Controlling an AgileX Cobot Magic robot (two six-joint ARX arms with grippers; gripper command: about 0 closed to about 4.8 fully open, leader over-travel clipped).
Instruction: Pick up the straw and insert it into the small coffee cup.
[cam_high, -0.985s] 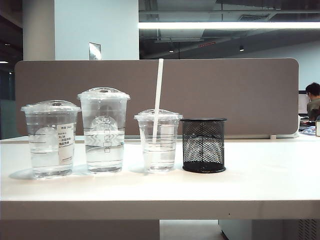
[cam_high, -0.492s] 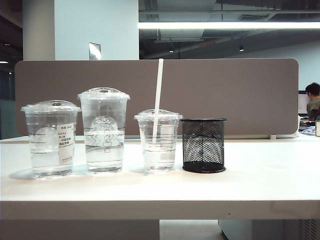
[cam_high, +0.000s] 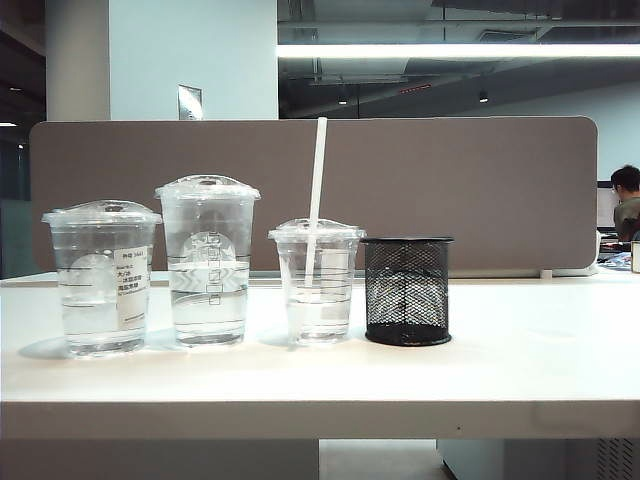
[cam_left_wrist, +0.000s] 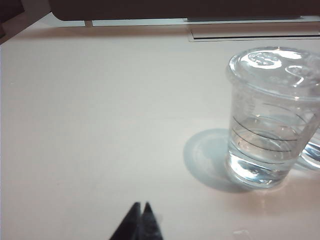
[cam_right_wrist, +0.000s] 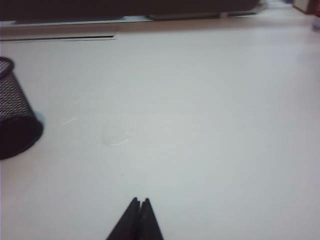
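The white straw (cam_high: 318, 170) stands nearly upright in the small coffee cup (cam_high: 330, 300), passing through its domed lid and rising well above it. The cup holds some water and sits mid-table. Neither gripper shows in the exterior view. In the left wrist view my left gripper (cam_left_wrist: 141, 205) is shut and empty, low over bare table, well apart from a clear lidded cup (cam_left_wrist: 267, 125). The right wrist view has my right gripper (cam_right_wrist: 140, 201) shut and empty over bare table.
A wide clear cup with a white label (cam_high: 100, 280) and a taller clear cup with a round logo (cam_high: 208, 265) stand left of the small cup. A black mesh holder (cam_high: 407, 292) (cam_right_wrist: 15, 125) stands right of it. A brown divider (cam_high: 480, 190) backs the white table (cam_high: 520, 360).
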